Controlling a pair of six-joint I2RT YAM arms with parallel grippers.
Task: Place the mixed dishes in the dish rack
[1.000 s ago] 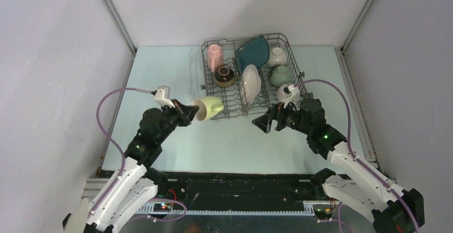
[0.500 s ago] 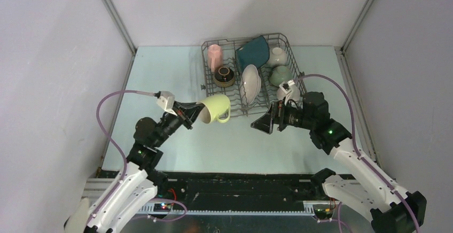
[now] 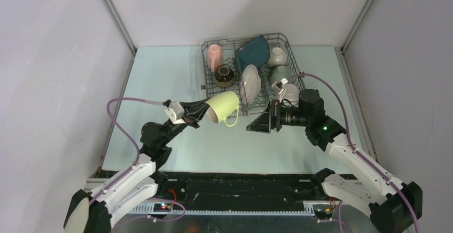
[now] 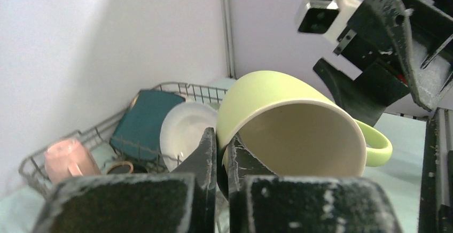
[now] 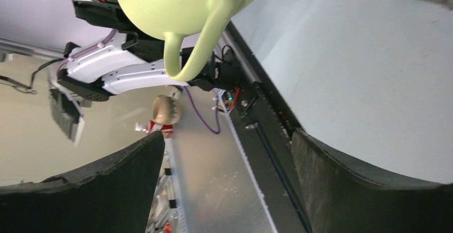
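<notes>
Pale tabletop (image 3: 160,83), white walls (image 3: 53,56); the dish rack (image 3: 205,67) at 12 o'clock is packed. Your left claw (image 3: 205,111) pinches the yellow-green mug (image 3: 223,106) by its rim, airborne at the rack's 7 o'clock corner. Last pc, prob. Your right claw (image 3: 260,122) gapes wide, empty.

The left arm (image 3: 125,182) and right arm (image 3: 355,161) are built alike, with glossy white shells on the lower links and matt black joint housings above; the right one shows a small green light (image 3: 324,129). A purple cable (image 3: 115,118) runs along the left arm and a second purple cable (image 3: 342,102) along the right, each meeting a small white camera block (image 3: 174,112) at the wrist. The left gripper (image 4: 220,142) and right gripper (image 5: 227,137) have black wedge-shaped fingers (image 4: 205,155) scuffed with pale speckles.
</notes>
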